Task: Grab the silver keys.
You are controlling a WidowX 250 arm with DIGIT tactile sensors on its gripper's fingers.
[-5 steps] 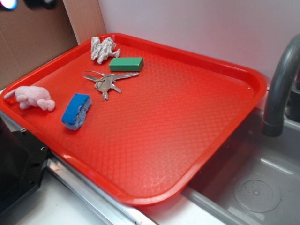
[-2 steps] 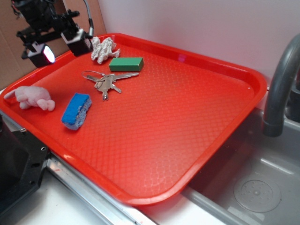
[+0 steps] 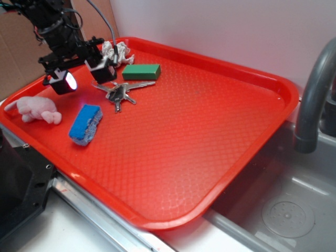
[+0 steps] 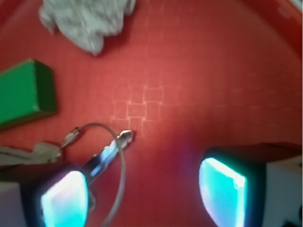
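On the red tray [image 3: 210,121], the silver keys [image 3: 122,90] lie just below the green block [image 3: 141,71], with a crumpled grey cloth [image 3: 116,50] behind, a blue sponge [image 3: 85,123] in front and a pink toy [image 3: 35,109] further left. The pincer [image 3: 84,73] is spread open at the wire ring's left end, having descended from the tray's back corner. Only in the wrist view are the ring [image 4: 116,156] and one key seen between its lit pads [image 4: 222,191].
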